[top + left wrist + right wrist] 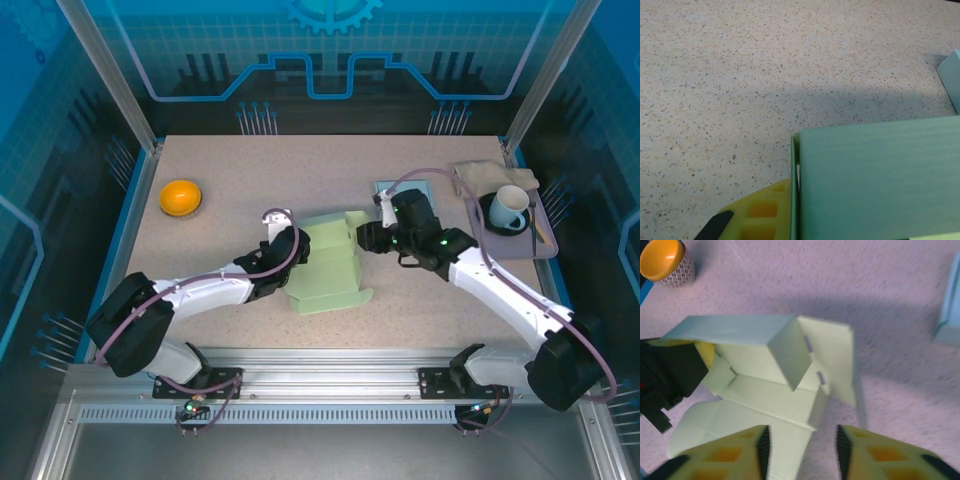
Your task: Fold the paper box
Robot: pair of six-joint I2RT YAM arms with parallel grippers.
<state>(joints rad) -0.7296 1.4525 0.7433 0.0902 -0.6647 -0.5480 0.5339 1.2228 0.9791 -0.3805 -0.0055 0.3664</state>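
Box (330, 268) between left gripper (289, 256), right gripper (362, 238)

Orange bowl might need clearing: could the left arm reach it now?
Probably, once freed: left gripper is shut on the paper box, but nothing stands between it and the orange bowl.

Bare table (300, 170) behind the paper box (330, 270); tray (548, 250) blocks far right.
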